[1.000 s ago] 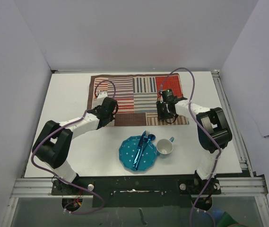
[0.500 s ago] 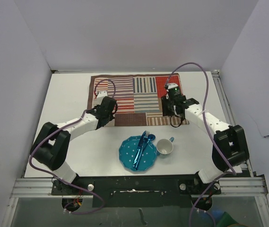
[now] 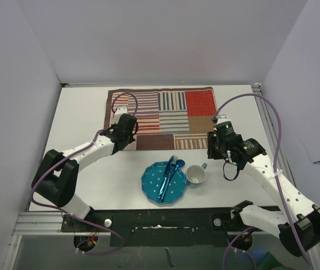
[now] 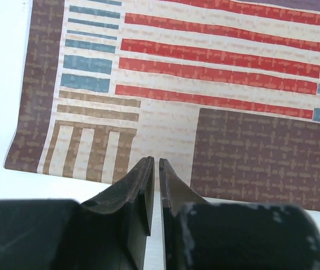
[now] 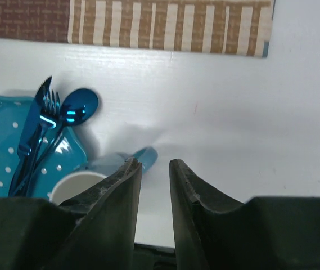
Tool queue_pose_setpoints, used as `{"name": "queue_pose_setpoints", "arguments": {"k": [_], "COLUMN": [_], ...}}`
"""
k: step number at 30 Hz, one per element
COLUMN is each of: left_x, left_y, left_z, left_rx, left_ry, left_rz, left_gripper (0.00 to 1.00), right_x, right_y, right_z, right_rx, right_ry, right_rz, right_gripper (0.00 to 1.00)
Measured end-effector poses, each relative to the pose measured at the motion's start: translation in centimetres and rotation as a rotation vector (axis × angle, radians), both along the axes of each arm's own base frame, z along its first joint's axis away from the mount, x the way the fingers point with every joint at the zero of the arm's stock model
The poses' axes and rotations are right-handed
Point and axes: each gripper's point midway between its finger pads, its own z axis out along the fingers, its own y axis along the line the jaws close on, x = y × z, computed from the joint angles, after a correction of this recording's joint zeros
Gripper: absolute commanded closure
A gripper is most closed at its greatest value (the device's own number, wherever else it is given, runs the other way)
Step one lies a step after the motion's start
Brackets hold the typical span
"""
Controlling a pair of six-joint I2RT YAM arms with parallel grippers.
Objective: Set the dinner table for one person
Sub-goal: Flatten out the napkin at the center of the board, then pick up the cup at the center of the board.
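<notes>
Under both arms lies the big white counter [image 3: 81,169], with the striped patchwork mat [image 3: 160,112] at its far side. On the mat's near edge, the left pincer [image 4: 154,164] has its fingers almost together. Over bare counter, the right pincer [image 5: 154,169] is a little apart, holding nothing, just beside the cup [image 3: 195,175]. Blue cutlery [image 3: 171,167] lies on the dotted plate [image 3: 151,190].

BENCH: white bench [image 3: 86,169] spans the enclosure; right rail [image 3: 272,135] and near rail [image 3: 41,225] are aluminium | WALLS: plain pale-lilac panels; back wall [image 3: 160,39] beyond the bench, left wall [image 3: 8,124] and right wall [image 3: 311,101] flanking it | FLOOR: dim grey-green floor [image 3: 47,253] before the bench | LIGHT: even, diffuse, with soft shadows
</notes>
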Motion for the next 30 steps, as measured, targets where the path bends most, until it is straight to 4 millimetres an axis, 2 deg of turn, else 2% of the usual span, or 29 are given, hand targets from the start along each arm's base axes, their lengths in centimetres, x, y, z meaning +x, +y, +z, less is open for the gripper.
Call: {"name": "queue_pose_setpoints", "arguments": {"k": [7, 16, 25, 27, 29, 30], "left_x": [-0.1, -0.3, -0.4, -0.4, -0.5, -0.4], "left_y": [-0.3, -0.4, -0.3, -0.3, -0.3, -0.3], "left_z": [-0.1, -0.2, -0.3, -0.3, -0.3, -0.3], "left_rx": [-0.005, -0.007, -0.003, -0.003, -0.003, -0.004], "left_ry": [0.009, 0.018, 0.024, 0.024, 0.024, 0.024], "left_rz": [-0.018, -0.025, -0.025, -0.025, -0.026, -0.026], "left_gripper": [0.90, 0.90, 0.90, 0.90, 0.90, 0.90], "right_x": [-5.4, -9.0, -13.7, -14.5, -15.0, -15.4], "right_y": [-1.7, -1.0, -1.4, -1.2, -0.9, -0.8], "right_z": [-0.4, -1.5, -2.4, -2.5, -2.8, -3.2], "right_rx": [0.025, 0.028, -0.043, -0.030, -0.015, -0.012], "right_ry": [0.071, 0.198, 0.352, 0.373, 0.389, 0.406], "right_rz": [-0.045, -0.047, 0.006, 0.025, 0.044, 0.053], "right_gripper": [0.69, 0.52, 0.51, 0.41, 0.10, 0.00]}}
